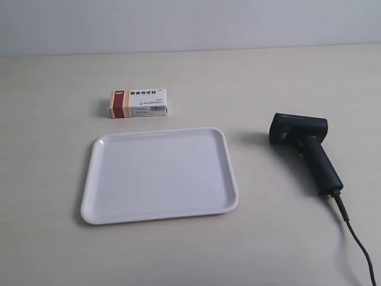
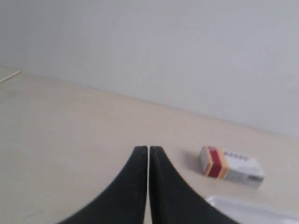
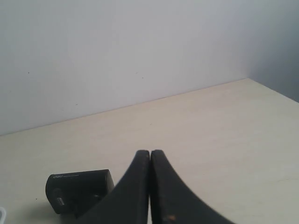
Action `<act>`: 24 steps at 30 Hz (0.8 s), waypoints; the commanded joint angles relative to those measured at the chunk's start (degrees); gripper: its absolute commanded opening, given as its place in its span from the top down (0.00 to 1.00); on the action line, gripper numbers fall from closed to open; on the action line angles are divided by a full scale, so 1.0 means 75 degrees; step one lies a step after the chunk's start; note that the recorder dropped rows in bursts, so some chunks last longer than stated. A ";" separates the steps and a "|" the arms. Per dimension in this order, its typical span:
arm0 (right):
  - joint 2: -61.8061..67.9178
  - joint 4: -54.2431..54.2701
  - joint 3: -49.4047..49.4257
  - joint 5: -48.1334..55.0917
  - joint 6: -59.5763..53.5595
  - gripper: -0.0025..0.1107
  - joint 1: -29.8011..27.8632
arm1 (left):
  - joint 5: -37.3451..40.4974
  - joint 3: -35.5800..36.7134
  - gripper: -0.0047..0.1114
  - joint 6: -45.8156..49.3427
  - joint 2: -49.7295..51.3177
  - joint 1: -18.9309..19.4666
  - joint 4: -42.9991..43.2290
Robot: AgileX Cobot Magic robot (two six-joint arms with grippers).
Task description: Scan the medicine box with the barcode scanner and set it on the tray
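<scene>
Both my left gripper (image 2: 148,150) and right gripper (image 3: 150,153) are pinched together holding nothing, small white cardboard medicine box (image 1: 138,103) lies toward the table's far edge, just behind the flat white plastic tray (image 1: 159,175).

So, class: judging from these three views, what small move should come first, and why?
Probably open both grippers: the left gripper and right gripper are shut and empty, while the box and scanner lie untouched beside the tray.
</scene>
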 commanded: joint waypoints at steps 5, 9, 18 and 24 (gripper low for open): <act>-0.0047 0.0205 0.0036 -0.0803 0.0304 0.98 -0.0033 | -0.2239 -0.0567 0.94 -0.0443 -0.0050 -0.0016 -0.1282; -0.0047 0.0394 0.0036 -0.0954 0.0712 0.98 -0.0033 | -0.1841 -0.2113 0.96 -0.0445 0.0973 -0.0086 -0.0848; -0.0047 0.0394 0.0036 -0.0923 0.0857 0.98 -0.0033 | -0.0596 -0.4984 0.96 0.0334 0.6936 -0.0923 0.0210; -0.0047 0.0394 0.0036 -0.0923 0.0857 0.98 -0.0033 | 0.0247 -0.6751 0.96 0.3649 1.0996 -0.2162 0.0403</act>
